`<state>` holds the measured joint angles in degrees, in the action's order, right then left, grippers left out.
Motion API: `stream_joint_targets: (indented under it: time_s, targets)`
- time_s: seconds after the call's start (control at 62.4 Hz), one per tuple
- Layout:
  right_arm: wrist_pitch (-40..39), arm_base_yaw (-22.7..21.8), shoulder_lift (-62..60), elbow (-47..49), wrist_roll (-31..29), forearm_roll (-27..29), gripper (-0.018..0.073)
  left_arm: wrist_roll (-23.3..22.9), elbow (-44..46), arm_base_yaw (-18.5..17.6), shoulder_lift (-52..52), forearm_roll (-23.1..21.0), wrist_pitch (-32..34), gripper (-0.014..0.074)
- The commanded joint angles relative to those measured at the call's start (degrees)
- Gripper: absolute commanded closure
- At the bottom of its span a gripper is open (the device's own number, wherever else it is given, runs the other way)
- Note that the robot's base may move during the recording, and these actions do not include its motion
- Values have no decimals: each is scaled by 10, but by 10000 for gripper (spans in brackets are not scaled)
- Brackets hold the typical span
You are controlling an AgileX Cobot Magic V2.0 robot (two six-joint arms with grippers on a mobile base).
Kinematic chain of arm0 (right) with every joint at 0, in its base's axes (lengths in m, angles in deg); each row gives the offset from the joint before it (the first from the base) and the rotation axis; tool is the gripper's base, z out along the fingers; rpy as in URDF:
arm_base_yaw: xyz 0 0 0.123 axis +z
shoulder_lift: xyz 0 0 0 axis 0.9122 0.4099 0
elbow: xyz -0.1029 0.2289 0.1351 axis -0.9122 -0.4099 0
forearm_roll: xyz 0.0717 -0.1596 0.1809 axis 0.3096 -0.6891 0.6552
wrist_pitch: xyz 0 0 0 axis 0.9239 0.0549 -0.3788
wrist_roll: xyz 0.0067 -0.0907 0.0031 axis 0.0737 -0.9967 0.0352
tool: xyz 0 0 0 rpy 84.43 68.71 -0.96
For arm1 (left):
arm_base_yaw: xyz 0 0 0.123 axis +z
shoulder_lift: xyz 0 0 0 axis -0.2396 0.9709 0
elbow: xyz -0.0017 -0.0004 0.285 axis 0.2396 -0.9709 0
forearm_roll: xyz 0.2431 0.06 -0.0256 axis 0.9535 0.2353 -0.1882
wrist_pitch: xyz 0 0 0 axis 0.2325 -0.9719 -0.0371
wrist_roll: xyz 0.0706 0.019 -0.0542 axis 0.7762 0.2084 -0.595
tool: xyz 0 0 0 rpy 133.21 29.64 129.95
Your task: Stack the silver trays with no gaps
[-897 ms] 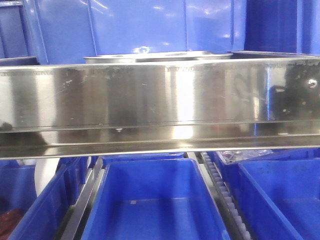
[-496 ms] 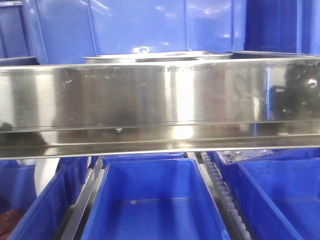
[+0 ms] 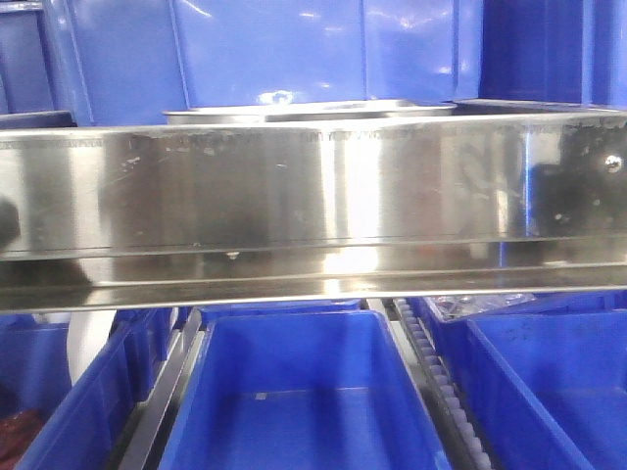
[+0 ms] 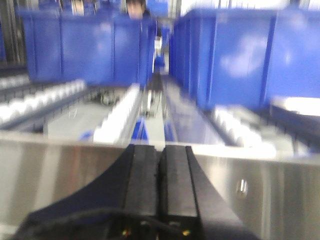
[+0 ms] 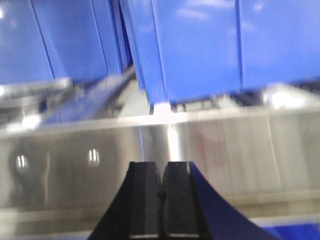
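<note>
In the front view only the flat rim of a silver tray (image 3: 309,110) shows, on the upper shelf behind the long steel rail (image 3: 313,186); the rest of the tray is hidden by the rail. Neither gripper shows in the front view. In the left wrist view my left gripper (image 4: 160,148) is shut and empty, with its black fingers together, level with the top of the rail (image 4: 60,170). In the right wrist view my right gripper (image 5: 161,165) is shut and empty in front of the rail (image 5: 240,150). Both wrist views are blurred.
Blue bins (image 3: 265,49) stand at the back of the upper shelf and show in the wrist views (image 4: 90,50) (image 5: 200,45). Open blue bins (image 3: 304,392) sit on the lower level between roller tracks (image 3: 431,362). White roller tracks (image 4: 115,115) run back on the shelf.
A dark reflection has appeared at the left end of the rail in the front view. The tray and the bins have not moved.
</note>
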<state>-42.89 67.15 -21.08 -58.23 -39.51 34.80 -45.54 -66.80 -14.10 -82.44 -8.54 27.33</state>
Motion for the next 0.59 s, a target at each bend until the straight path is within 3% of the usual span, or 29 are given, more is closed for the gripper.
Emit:
stream_joint_targets:
  time_s: [0.0,0.16,0.272,0.368,0.432,0.577]
  targets:
    - [-66,-3,-11,31,-2,-4,501,-6,60,-1,-14,-10,35,644]
    - [47,-3,1,154,-2,-3,457,-6,214,-6,29,-4,-126,617]
    - [116,-3,37,245,-2,-3,253,-5,319,-13,82,-4,-195,493]
    - [132,-3,89,305,-2,-3,36,-5,395,-20,142,-8,-240,288]
    - [132,-3,123,331,-3,-4,-60,-5,435,-23,180,-10,-269,177]
    - [134,-2,209,380,-3,-9,-52,36,506,-37,273,-25,-315,141]
